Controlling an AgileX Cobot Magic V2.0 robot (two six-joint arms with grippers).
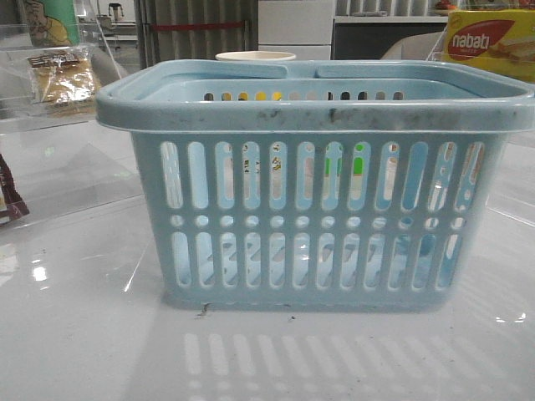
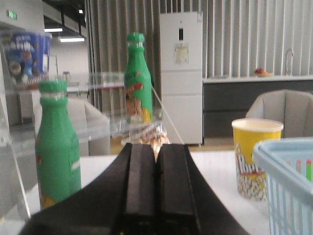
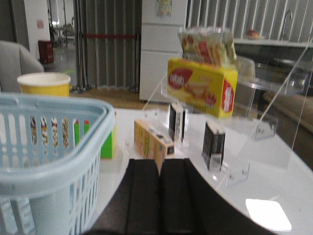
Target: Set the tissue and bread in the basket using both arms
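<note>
From the front, the basket [image 1: 316, 184] stands in the middle of the white table [image 1: 75, 334]. The bread [image 1: 63, 77] sits on a clear shelf [image 1: 50, 125] behind and to the left of it, well apart from it. Neither gripper shows here.

In the left wrist view, the left gripper [image 2: 156, 196] has its fingers pressed together and holds nothing. The bread [image 2: 155, 139] lies straight beyond the fingertips, just below the farther of two green bottles [image 2: 56, 152]. The basket's rim [image 2: 286, 156] and a yellow cup [image 2: 254, 156] stand off to one side.

In the right wrist view, the right gripper [image 3: 159, 200] is likewise closed and empty. The basket [image 3: 49, 161] is just beside it. Dark tissue packs [image 3: 213, 145] stand upright on a clear rack [image 3: 234, 171] ahead, below a yellow box [image 3: 201, 86].
</note>
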